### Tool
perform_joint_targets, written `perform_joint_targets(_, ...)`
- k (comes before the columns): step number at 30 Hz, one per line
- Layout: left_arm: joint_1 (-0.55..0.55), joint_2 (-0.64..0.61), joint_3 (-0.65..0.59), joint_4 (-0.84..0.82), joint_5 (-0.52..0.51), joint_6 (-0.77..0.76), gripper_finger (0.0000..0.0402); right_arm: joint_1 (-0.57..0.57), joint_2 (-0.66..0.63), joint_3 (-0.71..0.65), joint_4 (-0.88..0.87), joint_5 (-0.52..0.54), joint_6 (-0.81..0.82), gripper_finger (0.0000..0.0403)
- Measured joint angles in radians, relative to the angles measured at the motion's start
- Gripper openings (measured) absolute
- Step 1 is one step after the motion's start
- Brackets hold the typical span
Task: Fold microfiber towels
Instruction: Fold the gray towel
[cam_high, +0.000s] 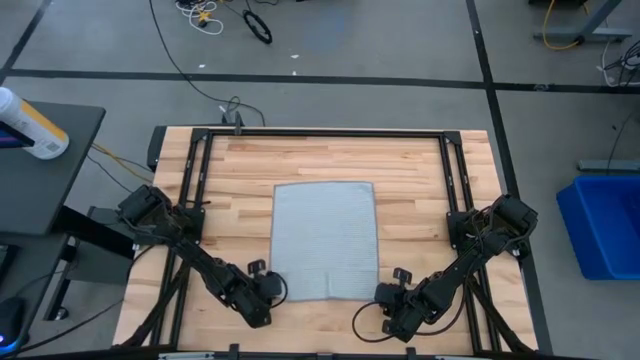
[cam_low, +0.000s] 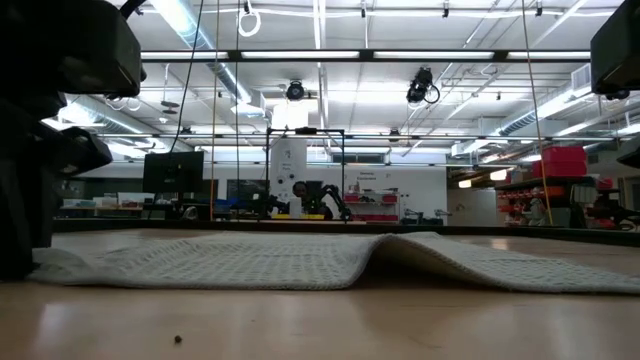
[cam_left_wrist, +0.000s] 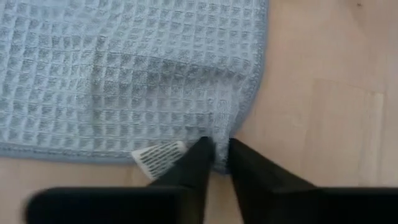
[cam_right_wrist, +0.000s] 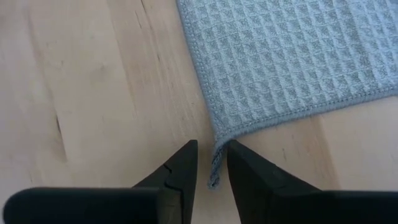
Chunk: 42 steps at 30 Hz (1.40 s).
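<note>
The light grey-blue towel (cam_high: 326, 240) lies spread flat on the wooden table, with a low ripple near its near edge (cam_low: 400, 245). My left gripper (cam_high: 268, 290) is at the towel's near left corner and is shut on it (cam_left_wrist: 221, 155). A small white tag (cam_left_wrist: 158, 155) lies beside that corner. My right gripper (cam_high: 392, 292) is at the near right corner. Its fingers are narrowly open and stand on either side of the corner's tip (cam_right_wrist: 214, 168), which reaches in between them. My left gripper pinches the towel's near left corner (cam_left_wrist: 222, 149) between its two fingers, right beside the white tag. The fingers come low from the table's left side. The corner is on or just above the table, and the rest of the towel lies flat.
A black frame rail (cam_high: 320, 132) runs around the table's far and side edges. Bare wood (cam_high: 230, 200) lies on both sides of the towel. A blue bin (cam_high: 605, 220) stands on the floor at the right, and a side table with a bottle (cam_high: 30, 125) stands at the left.
</note>
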Motion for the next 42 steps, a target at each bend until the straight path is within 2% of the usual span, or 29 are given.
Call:
perform_joint_targets(2, 0.001, 0.000, 0.000, 0.004, 0.013, 0.003, 0.0014, 0.000, 0.000, 0.000, 0.000, 0.000, 0.000, 0.0098)
perform_joint_targets(9, 0.000, 0.014, 0.029, -0.040, 0.005, -0.032, 0.0008, 0.000, 0.000, 0.000, 0.004, -0.002, 0.000, 0.0118)
perform_joint_targets(13, -0.003, 0.031, 0.058, -0.094, -0.020, -0.032, 0.0008, 0.000, 0.000, 0.000, -0.001, 0.000, 0.000, 0.0090)
perform_joint_targets(17, -0.003, 0.032, 0.058, -0.102, -0.041, -0.043, 0.0007, 0.000, 0.000, 0.000, -0.006, 0.009, 0.000, 0.0026)
perform_joint_targets(19, -0.003, 0.032, 0.058, -0.103, -0.041, -0.045, 0.0007, 0.000, 0.000, 0.000, -0.007, 0.010, 0.000, 0.0010)
perform_joint_targets(33, -0.003, 0.030, 0.071, -0.123, -0.020, -0.055, 0.0007, 0.002, 0.000, 0.013, -0.049, 0.020, 0.001, 0.0002)
perform_joint_targets(42, -0.008, 0.046, 0.171, -0.372, -0.014, -0.053, 0.0007, 0.004, 0.008, 0.149, -0.282, 0.061, 0.004, 0.0001)
